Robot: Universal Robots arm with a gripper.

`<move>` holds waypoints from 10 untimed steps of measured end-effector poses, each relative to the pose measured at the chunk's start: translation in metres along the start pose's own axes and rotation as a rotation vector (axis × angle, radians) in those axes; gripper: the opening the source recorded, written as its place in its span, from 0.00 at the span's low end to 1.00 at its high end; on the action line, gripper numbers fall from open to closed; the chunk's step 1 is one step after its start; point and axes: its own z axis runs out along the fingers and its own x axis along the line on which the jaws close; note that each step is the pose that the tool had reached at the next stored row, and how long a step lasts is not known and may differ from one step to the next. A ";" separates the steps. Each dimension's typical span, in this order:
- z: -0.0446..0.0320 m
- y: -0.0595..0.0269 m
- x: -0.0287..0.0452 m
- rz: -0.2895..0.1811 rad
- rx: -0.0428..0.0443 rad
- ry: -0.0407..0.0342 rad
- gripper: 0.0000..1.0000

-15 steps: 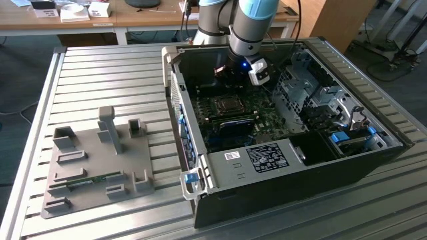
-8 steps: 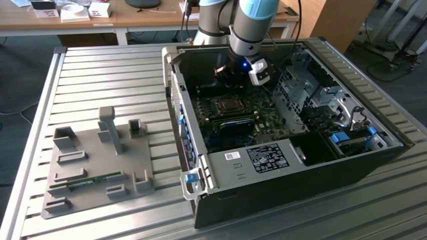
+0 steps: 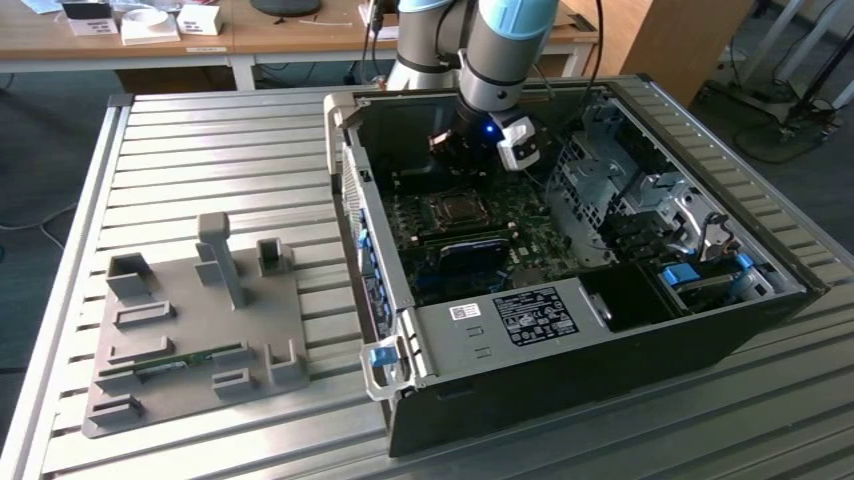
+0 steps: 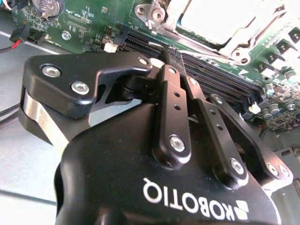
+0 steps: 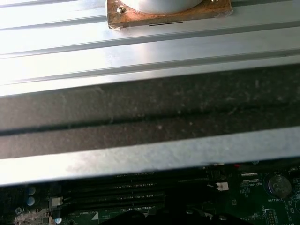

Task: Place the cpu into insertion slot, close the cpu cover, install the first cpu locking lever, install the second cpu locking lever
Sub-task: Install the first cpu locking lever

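In the exterior view my gripper (image 3: pixel 454 165) hangs inside the open computer case (image 3: pixel 561 320), just behind the cpu socket (image 3: pixel 454 210) on the green motherboard (image 3: pixel 470 245). In the second wrist view the black fingers meet at the tips of the gripper (image 4: pixel 171 52), shut, with nothing visible between them. They hover over the memory slots (image 4: pixel 211 70). Beyond them lies the socket: a pale silvery cpu (image 4: pixel 215 16) sits in it, with the cpu cover's metal frame (image 4: pixel 234 40) around it. I cannot tell how the locking levers stand.
The case lies on a ribbed metal table (image 3: pixel 200 140). A grey fixture (image 3: pixel 200 300) on the exterior view's left holds a green memory stick (image 3: pixel 174 362). Drive cages (image 3: pixel 641 200) fill the case's right side. The first wrist view shows the case wall (image 5: pixel 150 117) and motherboard (image 5: pixel 253 187).
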 end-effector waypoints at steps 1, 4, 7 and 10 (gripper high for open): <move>0.0000 0.0000 0.0001 0.000 -0.0004 -0.0020 0.11; 0.0000 0.0000 0.0001 -0.002 -0.0018 -0.0079 0.11; 0.0000 0.0000 0.0004 -0.002 -0.0023 -0.0094 0.11; -0.0001 -0.0001 0.0007 -0.003 -0.0026 -0.0117 0.11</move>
